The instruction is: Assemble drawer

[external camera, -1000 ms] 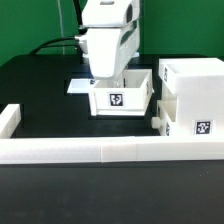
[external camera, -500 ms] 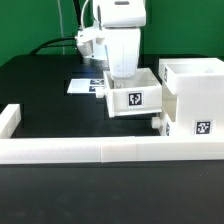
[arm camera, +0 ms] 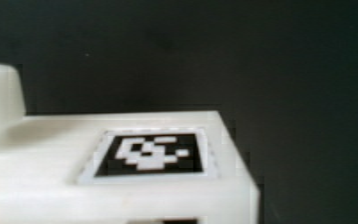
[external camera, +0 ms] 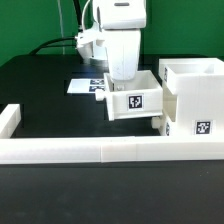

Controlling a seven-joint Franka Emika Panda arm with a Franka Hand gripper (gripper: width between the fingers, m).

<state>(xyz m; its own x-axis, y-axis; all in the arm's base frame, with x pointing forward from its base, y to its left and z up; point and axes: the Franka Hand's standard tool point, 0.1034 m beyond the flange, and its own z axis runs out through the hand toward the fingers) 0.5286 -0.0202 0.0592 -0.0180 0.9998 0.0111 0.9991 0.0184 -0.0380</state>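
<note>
A white open-topped tray (external camera: 135,99) with a black-and-white tag on its front hangs just above the black table. My gripper (external camera: 122,76) reaches down into it from above and is shut on its wall; the fingertips are hidden by the tray. The tray's right side is touching or nearly touching the tall white housing (external camera: 196,92), which stands at the exterior view's right with a tag low on its front. A small white knob (external camera: 158,123) sticks out at the housing's lower left. The wrist view shows the tray's tagged face (arm camera: 153,153) close up, with no fingers in sight.
The long low white border wall (external camera: 100,151) runs across the front and turns back at the exterior view's left (external camera: 9,118). The marker board (external camera: 82,86) lies flat on the table behind the tray.
My gripper has carried the tray toward the exterior view's right, up against the housing. Most of that move came in the first half second.
</note>
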